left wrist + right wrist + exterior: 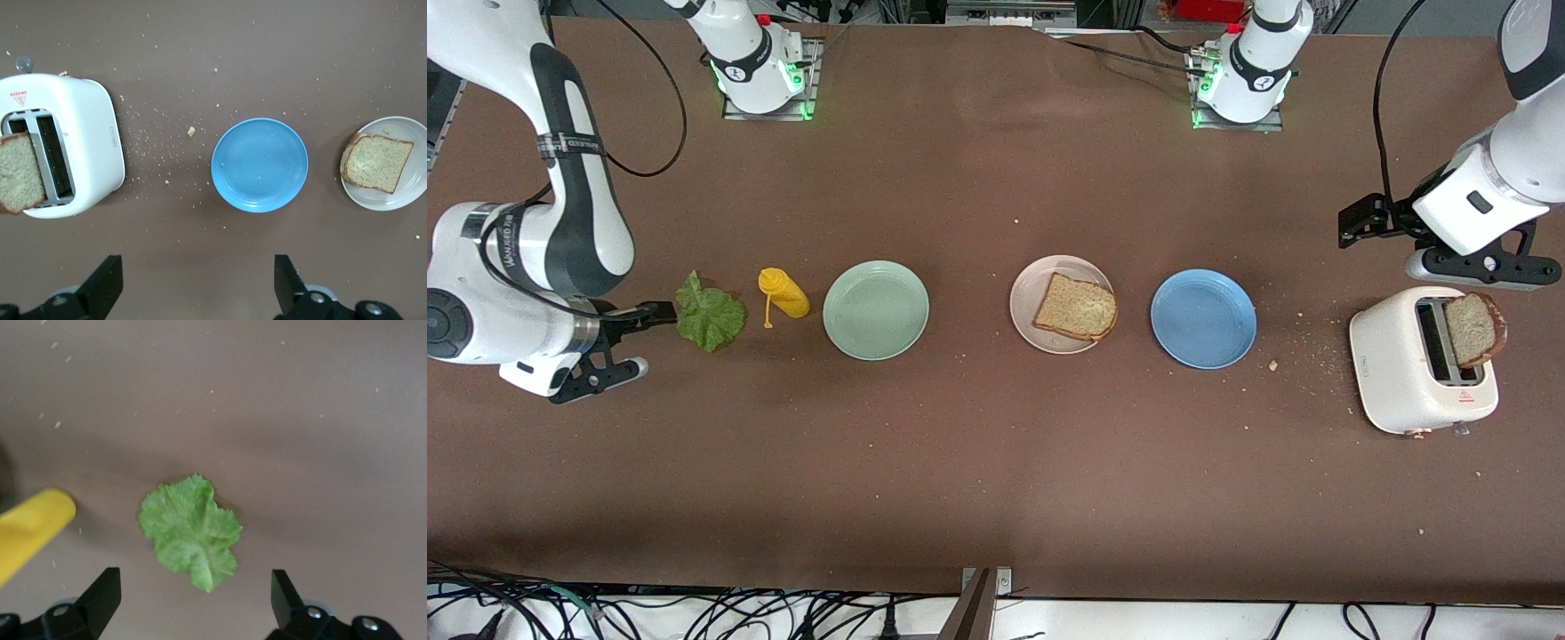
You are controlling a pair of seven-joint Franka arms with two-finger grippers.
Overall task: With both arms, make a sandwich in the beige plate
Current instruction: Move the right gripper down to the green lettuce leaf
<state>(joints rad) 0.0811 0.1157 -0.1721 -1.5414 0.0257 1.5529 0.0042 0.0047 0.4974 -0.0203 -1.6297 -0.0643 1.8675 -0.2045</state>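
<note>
A: Right, the right gripper (190, 603) hangs wide open and empty over the lettuce leaf (709, 313), which lies flat beside the yellow mustard bottle (784, 293).

B: Drop straight, pinch the ruffled edge, miss the bottle. And the left gripper (199, 288)?

A: Spread just as wide, empty, near the white toaster (1409, 369), a bread slice (1474, 329) upright in its slot.

B: One slice (1076, 308) waits on the beige plate (1030, 284), between the mint-green plate (875, 310) and the blue plate (1203, 318).

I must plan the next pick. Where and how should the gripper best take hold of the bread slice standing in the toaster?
Probably from above: the bread slice stands upright in the toaster, its upper half clear of the slot. Close the fingers across its flat faces near the top crust.
</note>
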